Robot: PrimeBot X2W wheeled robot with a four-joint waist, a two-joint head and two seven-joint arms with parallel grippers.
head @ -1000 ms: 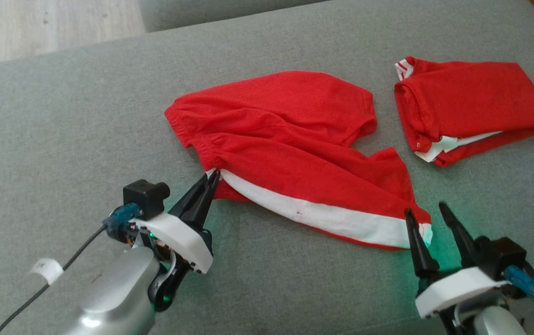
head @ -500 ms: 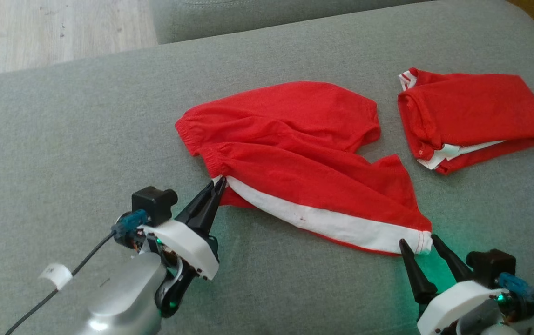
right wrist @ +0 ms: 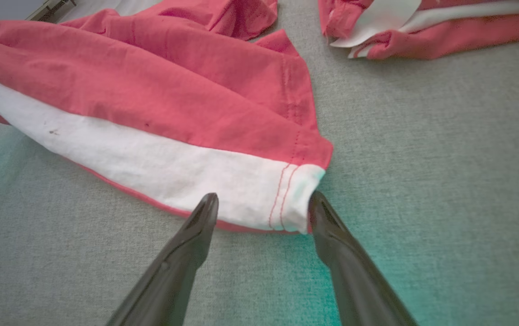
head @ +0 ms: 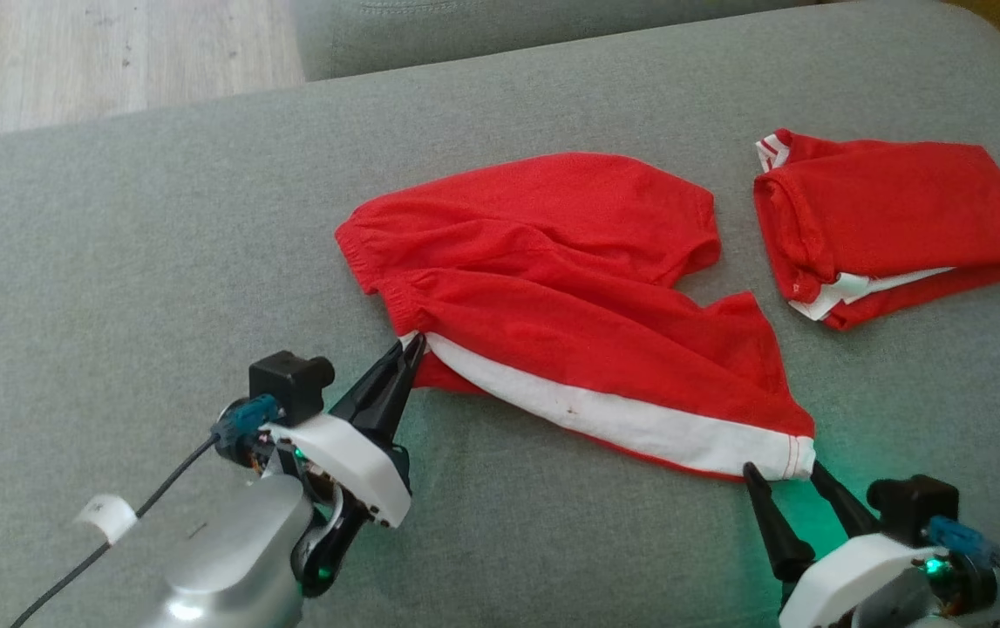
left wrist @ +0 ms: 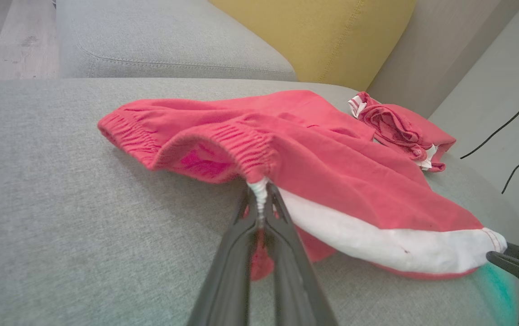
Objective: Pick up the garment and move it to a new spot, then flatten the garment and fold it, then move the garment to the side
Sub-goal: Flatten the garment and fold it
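The garment [head: 552, 314] is a pair of red shorts with a white side stripe, lying rumpled across the grey cushion [head: 116, 262]. My left gripper [head: 408, 349] is shut on the waistband end of the white stripe [left wrist: 259, 192]. At the leg hem, my right gripper [head: 783, 475] stands open, its two fingertips [right wrist: 207, 203] on either side of the white hem corner [right wrist: 295, 199] without pinching it. The garment [right wrist: 150, 90] spreads out ahead of those fingers.
A second red garment [head: 892, 218], folded, with white trim, lies at the right of the cushion. Another grey cushion [left wrist: 150, 40] and a yellow one [left wrist: 331, 31] stand behind. Wooden floor [head: 72, 52] shows at the upper left beyond the cushion edge.
My right gripper has drawn back toward me, from over the hem to just at its corner. The left gripper keeps its hold. The head camera has shifted a little.
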